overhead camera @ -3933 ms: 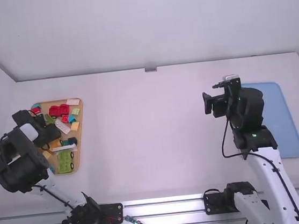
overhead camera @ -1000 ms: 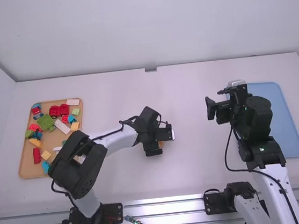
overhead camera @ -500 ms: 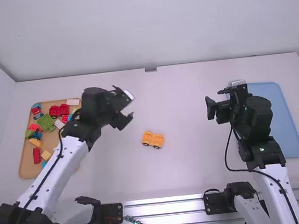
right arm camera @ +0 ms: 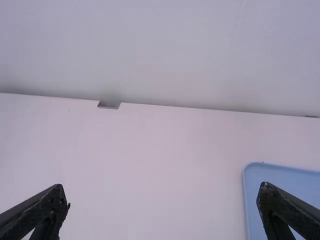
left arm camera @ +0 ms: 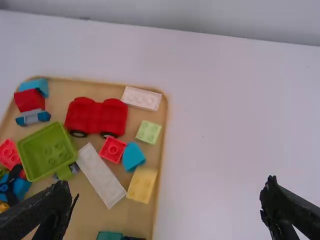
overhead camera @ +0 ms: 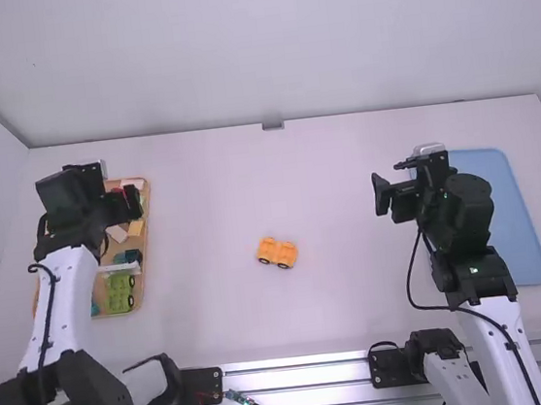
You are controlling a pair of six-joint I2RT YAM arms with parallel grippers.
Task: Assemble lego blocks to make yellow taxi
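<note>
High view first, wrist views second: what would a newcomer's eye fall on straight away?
Probably the orange wheeled piece, near the middle of the white table. Next, the tan tray at the left, crowded with coloured blocks, with the left tool hanging open over it. Then perhaps the big blue tray at the right, beside the right arm's open tool.

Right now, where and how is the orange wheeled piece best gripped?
Probably from straight above, one finger on each long side at mid-body. The orange wheeled piece stands upright on the table, longer than it is wide, and the two visible wheels sit low, leaving room between them.
</note>
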